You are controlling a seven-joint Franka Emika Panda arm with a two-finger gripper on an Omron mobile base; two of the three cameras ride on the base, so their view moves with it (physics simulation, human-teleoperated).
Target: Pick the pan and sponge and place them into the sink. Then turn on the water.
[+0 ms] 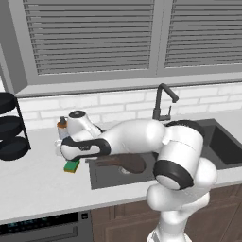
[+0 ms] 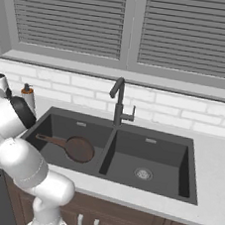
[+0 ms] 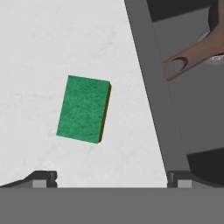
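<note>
The green sponge (image 3: 84, 109) with its orange underside lies flat on the white counter, just left of the sink (image 3: 151, 87) edge; it also peeks out under my hand (image 1: 72, 166). My gripper (image 3: 111, 178) hovers over it, open, with the dark fingertips (image 3: 43, 178) wide apart and nothing between them. The brown pan (image 2: 79, 149) rests in the sink's left basin (image 2: 57, 128), handle pointing left; it is partly behind my arm (image 1: 130, 163). No stream runs from the dark faucet (image 2: 118, 102).
A soap bottle (image 2: 28, 95) stands at the back left of the sink. A black rack with dark plates (image 1: 9, 127) sits at the counter's far left. A window with shut blinds is behind the faucet (image 1: 163, 101).
</note>
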